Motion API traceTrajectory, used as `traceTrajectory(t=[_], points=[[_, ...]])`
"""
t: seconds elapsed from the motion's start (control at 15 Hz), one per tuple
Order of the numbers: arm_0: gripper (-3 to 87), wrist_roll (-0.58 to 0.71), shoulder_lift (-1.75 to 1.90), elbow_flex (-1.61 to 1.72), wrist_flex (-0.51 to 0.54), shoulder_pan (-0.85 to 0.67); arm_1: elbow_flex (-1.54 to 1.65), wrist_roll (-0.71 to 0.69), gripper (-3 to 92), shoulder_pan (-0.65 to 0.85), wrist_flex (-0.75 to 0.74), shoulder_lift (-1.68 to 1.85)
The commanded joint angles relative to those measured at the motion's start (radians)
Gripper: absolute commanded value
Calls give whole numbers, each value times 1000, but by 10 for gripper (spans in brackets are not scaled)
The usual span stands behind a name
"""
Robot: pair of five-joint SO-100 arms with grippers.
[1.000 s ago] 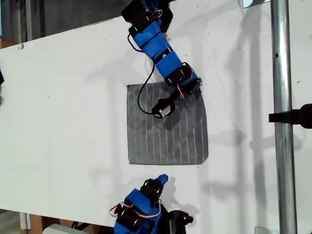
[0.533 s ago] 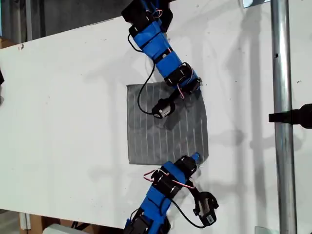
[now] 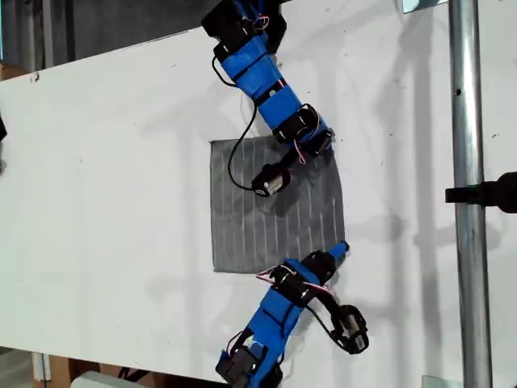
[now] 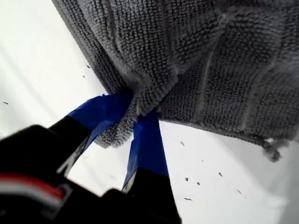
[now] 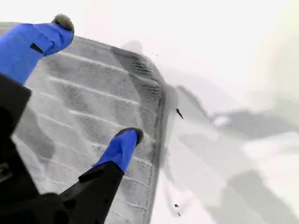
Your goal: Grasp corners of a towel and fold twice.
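Since a moment ago, my second gripper [image 3: 343, 247] has slid further out from the bottom of the exterior view, and now its tip is at the towel's corner [image 3: 339, 260] on the lower right of that view. Its blue fingers [image 5: 122, 145] are spread apart, with one tip hovering over the striped cloth just inside the edge and the other [image 5: 44, 35] up above the cloth. It holds nothing.

My first gripper [image 4: 135, 119] has not moved. It is pinched shut on a corner [image 4: 122, 128] of the grey towel [image 4: 201, 65], and the fuzzy cloth is bunched up between its blue fingers [image 4: 147, 147].

The towel [image 3: 275, 210] lies flat and open in the middle of the white table [image 3: 105, 178], with pale stripes running across it. My first arm reaches in from the top of the exterior view to the towel's upper right corner [image 3: 329, 152].
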Motion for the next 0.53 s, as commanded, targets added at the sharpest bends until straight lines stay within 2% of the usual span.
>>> traceTrajectory(t=[0.0, 0.2, 0.27, 0.4, 0.47], points=[[363, -44, -74, -32, -25, 14, -41, 2, -1, -8, -5, 21], [306, -118, -169, -28, -40, 6, -51, 3, -1, -18, -2, 23], [245, -124, -178, -23, -52, 5, -51, 5, -1, -20, 2, 23], [-18, -107, -212, -31, -63, 6, -57, 5, -1, -25, 5, 23], [-18, -127, -204, -34, -54, 12, -58, 5, -1, -25, 8, 23]])
